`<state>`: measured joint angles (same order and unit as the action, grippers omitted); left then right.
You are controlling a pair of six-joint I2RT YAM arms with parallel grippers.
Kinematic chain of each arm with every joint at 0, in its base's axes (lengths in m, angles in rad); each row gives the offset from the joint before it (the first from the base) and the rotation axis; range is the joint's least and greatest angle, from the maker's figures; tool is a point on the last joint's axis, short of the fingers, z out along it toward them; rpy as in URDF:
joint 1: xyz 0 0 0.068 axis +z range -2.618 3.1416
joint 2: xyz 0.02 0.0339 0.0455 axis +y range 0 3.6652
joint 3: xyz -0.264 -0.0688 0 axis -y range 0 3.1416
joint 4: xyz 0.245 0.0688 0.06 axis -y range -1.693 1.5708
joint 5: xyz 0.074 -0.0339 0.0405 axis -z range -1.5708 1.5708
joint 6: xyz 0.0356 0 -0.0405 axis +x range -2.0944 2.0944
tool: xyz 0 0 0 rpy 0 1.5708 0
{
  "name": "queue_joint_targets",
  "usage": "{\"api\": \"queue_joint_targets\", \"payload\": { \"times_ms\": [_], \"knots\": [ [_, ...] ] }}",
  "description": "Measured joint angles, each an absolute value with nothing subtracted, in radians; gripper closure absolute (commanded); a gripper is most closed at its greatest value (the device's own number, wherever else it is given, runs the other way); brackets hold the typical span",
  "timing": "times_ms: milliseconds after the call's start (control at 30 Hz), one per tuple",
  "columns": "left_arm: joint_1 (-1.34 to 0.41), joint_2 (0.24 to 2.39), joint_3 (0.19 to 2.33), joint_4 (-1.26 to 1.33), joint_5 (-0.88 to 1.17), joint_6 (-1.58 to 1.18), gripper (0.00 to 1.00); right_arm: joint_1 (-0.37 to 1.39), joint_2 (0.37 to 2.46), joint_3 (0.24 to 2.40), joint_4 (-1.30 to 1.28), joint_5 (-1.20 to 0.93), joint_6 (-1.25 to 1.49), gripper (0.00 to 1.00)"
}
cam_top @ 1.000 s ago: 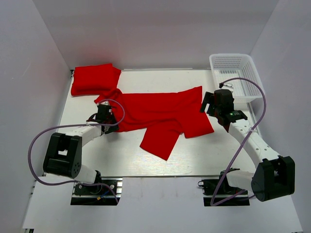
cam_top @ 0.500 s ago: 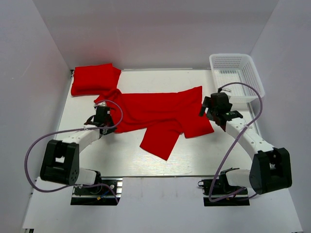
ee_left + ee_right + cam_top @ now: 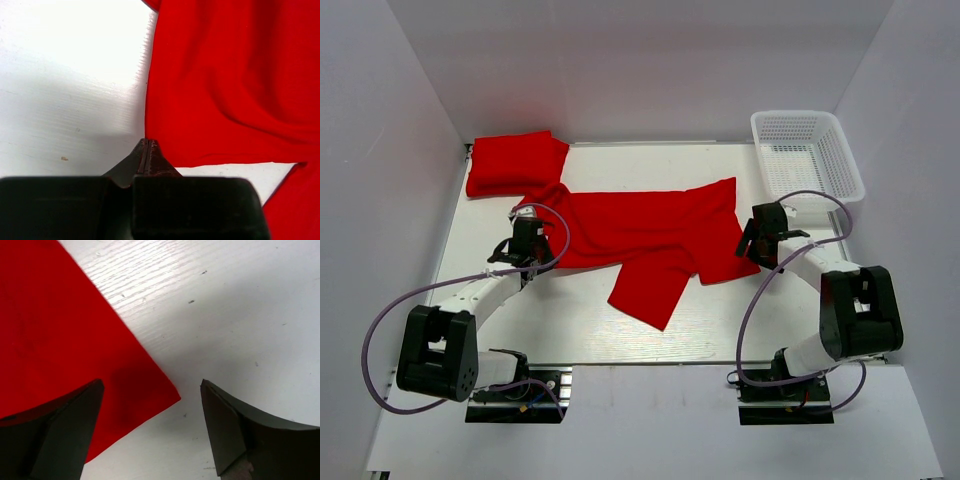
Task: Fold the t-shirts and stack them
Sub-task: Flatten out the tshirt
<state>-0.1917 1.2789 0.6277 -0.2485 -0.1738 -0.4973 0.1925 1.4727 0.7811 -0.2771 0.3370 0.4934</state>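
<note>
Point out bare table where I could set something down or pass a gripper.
Bare table runs along the near edge, in front of the spread t-shirt, and in a far strip between the folded t-shirt and the basket. Crowded: the spread t-shirt's ends, where the left gripper and right gripper sit.

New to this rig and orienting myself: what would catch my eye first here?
An unfolded red t-shirt sprawls across the middle of the white table. A folded red t-shirt sits at the far left corner, and a white mesh basket at the far right.
</note>
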Motion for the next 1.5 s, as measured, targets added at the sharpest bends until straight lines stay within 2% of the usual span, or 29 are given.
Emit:
{"api": "queue_joint_targets", "payload": {
  "times_ms": [233, 567, 600, 767, 900, 933, 1267, 1500],
  "knots": [
    [-0.192, 1.279, 0.628, -0.254, -0.173, -0.498, 1.0, 0.157, 1.513, 0.769, -0.25, 0.317, 0.501, 0.43],
    [-0.192, 1.279, 0.628, -0.254, -0.174, -0.492, 1.0, 0.15, 1.532, 0.767, -0.233, 0.299, 0.5, 0.45],
    [-0.192, 1.279, 0.628, -0.254, -0.174, -0.49, 1.0, 0.15, 1.532, 0.764, -0.229, 0.3, 0.498, 0.53],
    [-0.192, 1.279, 0.628, -0.255, -0.175, -0.491, 1.0, 0.149, 1.532, 0.761, -0.223, 0.295, 0.494, 0.64],
    [-0.192, 1.279, 0.628, -0.255, -0.177, -0.491, 1.0, 0.149, 1.531, 0.756, -0.208, 0.273, 0.489, 0.9],
    [-0.192, 1.279, 0.628, -0.255, -0.177, -0.491, 1.0, 0.149, 1.531, 0.756, -0.205, 0.263, 0.489, 1.0],
    [-0.192, 1.267, 0.629, -0.257, -0.175, -0.487, 1.0, 0.169, 1.469, 0.704, -0.172, 0.176, 0.467, 1.0],
    [-0.194, 1.232, 0.696, -0.27, -0.163, -0.466, 1.0, 0.173, 1.221, 0.681, -0.049, 0.131, 0.435, 1.0]
  ]
}}
